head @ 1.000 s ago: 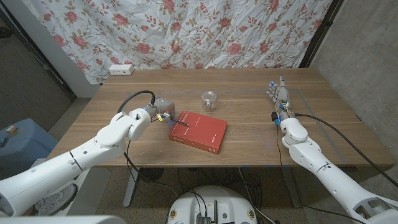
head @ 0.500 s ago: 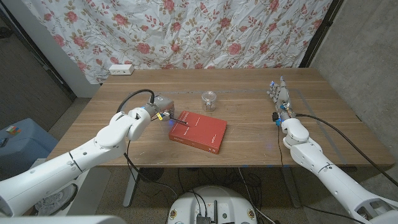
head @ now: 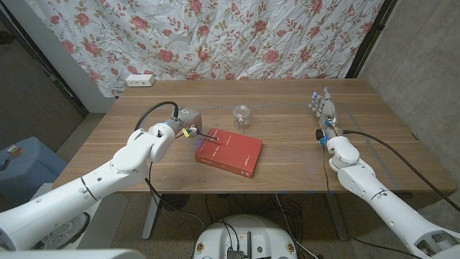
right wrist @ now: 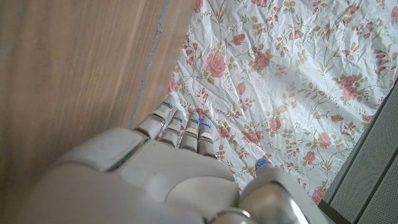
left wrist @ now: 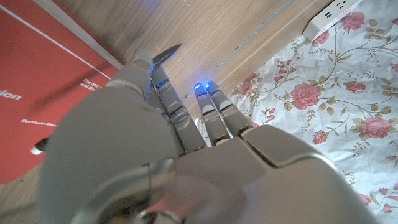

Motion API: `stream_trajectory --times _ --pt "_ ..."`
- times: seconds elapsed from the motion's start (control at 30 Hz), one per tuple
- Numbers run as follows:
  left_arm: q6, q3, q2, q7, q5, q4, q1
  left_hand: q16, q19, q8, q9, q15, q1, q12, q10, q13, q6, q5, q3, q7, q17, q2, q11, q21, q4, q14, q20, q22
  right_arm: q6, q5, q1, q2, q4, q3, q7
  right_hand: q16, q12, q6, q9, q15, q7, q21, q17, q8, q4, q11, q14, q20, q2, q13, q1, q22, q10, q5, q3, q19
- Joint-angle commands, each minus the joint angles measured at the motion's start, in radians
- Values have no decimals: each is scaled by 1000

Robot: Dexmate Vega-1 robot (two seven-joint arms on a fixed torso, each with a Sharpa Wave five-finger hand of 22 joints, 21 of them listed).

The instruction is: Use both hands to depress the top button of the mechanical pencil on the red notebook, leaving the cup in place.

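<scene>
The red notebook (head: 231,152) lies slightly askew at the table's middle, and its cover (left wrist: 43,68) also shows in the left wrist view. My left hand (head: 183,125) is at its far left corner and pinches the dark mechanical pencil (head: 206,134), whose free end points over that corner. A thin dark blur with a pale end (left wrist: 38,148) crosses the cover in the left wrist view. The clear cup (head: 242,116) stands upright just beyond the notebook. My right hand (head: 321,109) stands far to the right, fingers straight and apart, holding nothing.
A white power strip (head: 140,80) lies at the table's far left edge, in front of the flowered cloth (head: 237,36). A blue bin (head: 21,169) stands on the floor to the left. Bare wood (head: 287,144) lies between notebook and right hand.
My left hand has risen slightly with the pencil, which reaches over the notebook about as much as before. The right hand, the cup and the notebook have not moved.
</scene>
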Motion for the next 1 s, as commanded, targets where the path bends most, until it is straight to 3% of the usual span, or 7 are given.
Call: stream_trajectory --times 0.03,0.5,1.0 --pt "63 -5 -34 5 24 -27 11 -1 8 2 4 -175 11 2 22 2 8 4 -5 -4 5 3 -10 3 -1 12 -65 4 12 -39 -7 -25 -28 -4 2 6 -3 7 2 4 1 5 -1 3 -2 2 6 0 43 0 5 6 12 6 7 4" --pt "136 19 -89 -11 85 -51 8 -1 7 0 3 -175 14 1 29 3 11 4 -8 -4 5 4 -10 2 0 15 -66 4 26 -94 -30 -54 -67 -2 -14 6 -3 10 2 3 -1 5 -2 4 -3 1 6 -3 43 0 6 6 13 6 10 4" --pt "207 44 -185 17 115 -36 -4 -2 7 -4 2 -175 18 -2 34 3 13 4 -12 -4 6 4 -10 2 1 19 -65 4 62 -198 -37 -61 -92 -10 -58 7 -2 17 2 0 -1 5 -3 5 -4 2 9 -4 43 0 7 5 18 7 12 6"
